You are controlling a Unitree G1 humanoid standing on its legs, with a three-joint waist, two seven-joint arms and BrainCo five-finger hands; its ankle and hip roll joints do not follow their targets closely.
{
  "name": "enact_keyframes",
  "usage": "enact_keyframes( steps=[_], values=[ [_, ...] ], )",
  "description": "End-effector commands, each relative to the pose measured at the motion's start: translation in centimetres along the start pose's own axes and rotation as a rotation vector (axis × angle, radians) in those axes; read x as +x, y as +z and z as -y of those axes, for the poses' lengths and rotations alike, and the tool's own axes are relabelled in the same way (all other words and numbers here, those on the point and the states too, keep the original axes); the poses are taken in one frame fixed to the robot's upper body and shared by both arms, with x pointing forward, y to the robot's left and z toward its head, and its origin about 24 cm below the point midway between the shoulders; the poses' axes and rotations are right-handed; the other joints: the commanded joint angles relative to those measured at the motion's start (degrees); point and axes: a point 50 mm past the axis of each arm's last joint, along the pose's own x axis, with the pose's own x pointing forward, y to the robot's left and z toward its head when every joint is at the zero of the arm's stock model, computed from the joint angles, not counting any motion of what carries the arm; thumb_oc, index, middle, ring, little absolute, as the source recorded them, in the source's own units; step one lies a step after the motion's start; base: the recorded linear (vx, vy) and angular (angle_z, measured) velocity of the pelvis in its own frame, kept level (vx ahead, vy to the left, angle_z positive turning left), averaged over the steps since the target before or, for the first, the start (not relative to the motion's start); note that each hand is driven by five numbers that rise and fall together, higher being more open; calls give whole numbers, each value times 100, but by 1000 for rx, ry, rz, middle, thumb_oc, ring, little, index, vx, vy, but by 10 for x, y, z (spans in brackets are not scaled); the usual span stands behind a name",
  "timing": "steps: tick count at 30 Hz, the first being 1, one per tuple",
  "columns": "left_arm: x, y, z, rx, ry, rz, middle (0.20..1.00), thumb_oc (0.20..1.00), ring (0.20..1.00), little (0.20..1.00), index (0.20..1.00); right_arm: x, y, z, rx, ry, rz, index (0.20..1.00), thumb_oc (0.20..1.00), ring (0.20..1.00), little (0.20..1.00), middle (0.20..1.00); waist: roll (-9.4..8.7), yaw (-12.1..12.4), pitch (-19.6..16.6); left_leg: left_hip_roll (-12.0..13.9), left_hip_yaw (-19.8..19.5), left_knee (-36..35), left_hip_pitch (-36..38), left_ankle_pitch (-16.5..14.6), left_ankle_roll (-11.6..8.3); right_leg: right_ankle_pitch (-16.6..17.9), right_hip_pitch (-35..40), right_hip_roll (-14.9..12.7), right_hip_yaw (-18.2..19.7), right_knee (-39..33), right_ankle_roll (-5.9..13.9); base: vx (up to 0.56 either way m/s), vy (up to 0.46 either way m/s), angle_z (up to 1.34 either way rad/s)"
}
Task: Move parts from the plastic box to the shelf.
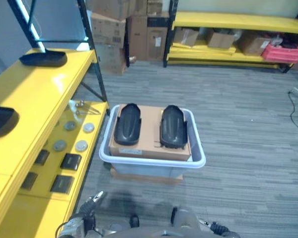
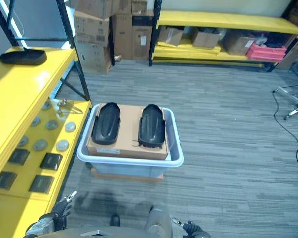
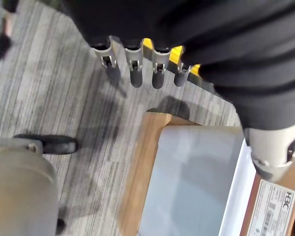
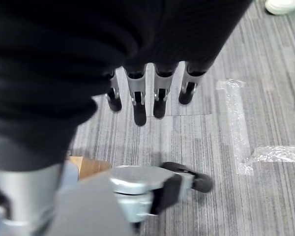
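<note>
Both hands, left hand [image 3: 137,69] and right hand [image 4: 147,93], hang released; ahead, two parts [image 1: 127,123] wait in the plastic box [image 1: 151,161], two already on the shelf [image 1: 25,87].

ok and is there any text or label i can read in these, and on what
White label on the cardboard box in the plastic box: "H3C" and a barcode, the small print too blurred to read.
Stacked cartons at the back: markings too small to read.
No other text is legible.
</note>
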Motion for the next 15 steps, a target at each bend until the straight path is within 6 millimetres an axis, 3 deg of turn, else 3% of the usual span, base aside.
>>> enact_keyframes(
  steps=[1, 4, 9, 15],
  values=[
    [0, 15, -13, -99, 62, 65, 1000, 1000, 1000, 1000, 1000, 1, 12, -15, 25, 37, 17, 1000, 1000, 1000, 1000, 1000, -95, 258, 299, 286, -310, 276, -735, 114, -295, 697, 1840, 300, -363, -2740, 69, 43, -262, 49],
    [0, 7, -8, -114, 66, 38, 1000, 1000, 1000, 1000, 1000, 1, 9, -14, -18, 36, -4, 1000, 1000, 1000, 1000, 1000, -283, 296, 186, 475, -220, 142, -627, 202, -487, 576, 2483, 414, -543, -3613, 97, 131, -251, 13],
    [-3, -5, -8, -90, 59, 21, 1000, 1000, 1000, 1000, 1000, -1, -5, -4, -22, 14, -57, 1000, 1000, 1000, 1000, 1000, -404, 300, 60, 634, -165, -2, -467, 188, -643, 521, 2812, 509, -644, -3942, 50, 78, -82, 16],
    [-4, -4, -12, -87, 70, 25, 1000, 1000, 1000, 1000, 1000, -1, -8, -4, -35, 17, -70, 1000, 1000, 1000, 1000, 1000, -434, 317, 29, 704, -126, -18, -418, 137, -678, 477, 2849, 519, -725, -3938, 41, 20, -20, -8]
  ],
)
